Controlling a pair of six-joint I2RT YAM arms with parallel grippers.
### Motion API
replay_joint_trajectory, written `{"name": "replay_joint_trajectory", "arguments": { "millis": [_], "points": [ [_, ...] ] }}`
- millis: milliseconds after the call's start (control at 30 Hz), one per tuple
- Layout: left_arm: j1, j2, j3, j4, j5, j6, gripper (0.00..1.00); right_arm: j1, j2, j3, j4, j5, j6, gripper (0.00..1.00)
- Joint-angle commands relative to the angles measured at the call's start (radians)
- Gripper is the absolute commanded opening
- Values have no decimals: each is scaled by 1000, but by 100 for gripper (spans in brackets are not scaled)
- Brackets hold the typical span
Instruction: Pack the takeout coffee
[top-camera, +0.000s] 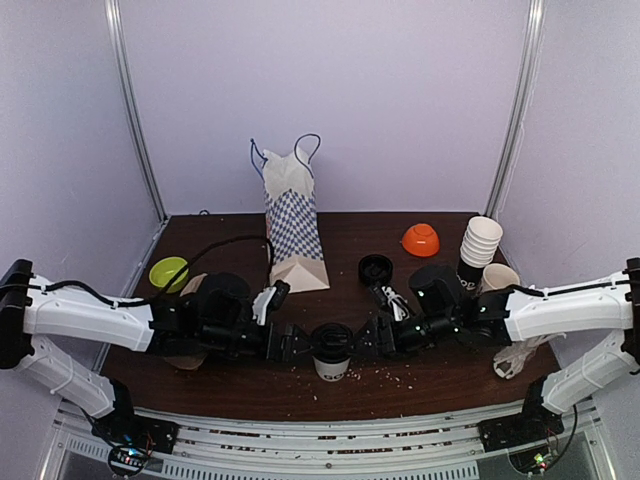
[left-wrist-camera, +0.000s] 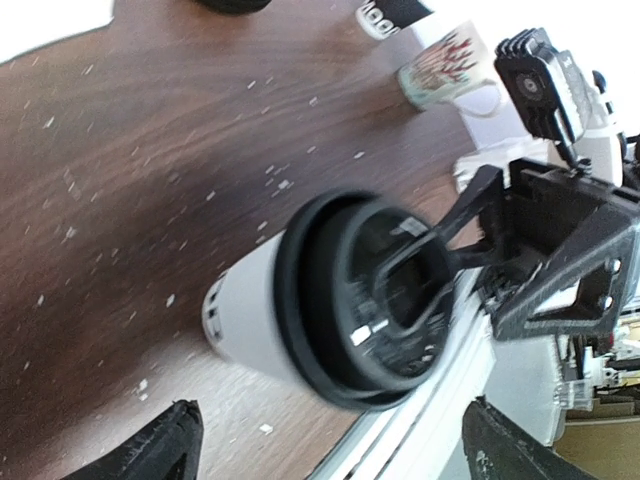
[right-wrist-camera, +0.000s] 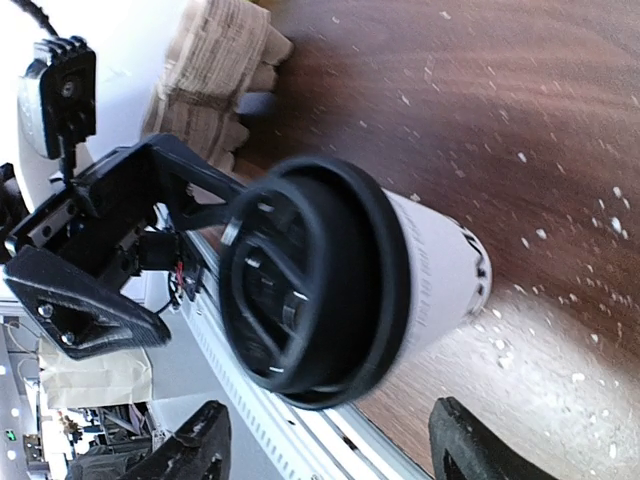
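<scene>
Cup (top-camera: 331, 352) stood upright at the near centre of the table (top-camera: 230, 385), white paper body, black print on lower part, round black lid fitted, left gripper (top-camera: 292, 342) just left of it, fingers wide apart, right gripper (top-camera: 372, 337) just right of it, fingers wide apart, neither closed on the cup.

1. The overhead view is evenly and softly lit. The pale walls have a lilac cast, and the dark desk (top-camera: 350, 228) shows only faint shadows beneath the arms.
2. In the left wrist view the coffee cup (left-wrist-camera: 250, 320) is smeared by blur, and the upper left corner is blown out white.
3. The right wrist view is sharper. Glare whitens the wood at lower right, and the left background is overexposed.
</scene>
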Motion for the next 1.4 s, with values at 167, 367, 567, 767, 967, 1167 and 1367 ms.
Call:
{"name": "replay_joint_trajectory", "arguments": {
  "millis": [167, 367, 567, 767, 967, 1167, 1367],
  "points": [
    [-3, 17, -43, 61, -34, -43, 87, 6, 36, -54, 80, 0, 40, 64],
    [-3, 25, -29, 74, -32, -44, 90, 7, 39, -49, 92, 18, 55, 67],
    [-3, 62, -33, 82, -29, -52, 88, 7, 67, -56, 100, 15, 67, 63],
    [-3, 88, -46, 95, -30, -65, 86, 7, 78, -70, 109, 11, 71, 60],
    [-3, 78, -52, 99, -21, -64, 89, 6, 76, -81, 111, 13, 74, 60],
    [-3, 55, -46, 79, -28, -58, 93, 7, 76, -80, 142, 13, 97, 64],
    [-3, 82, -47, 83, -33, -71, 88, 7, 100, -94, 147, 23, 132, 60]
  ]
}}
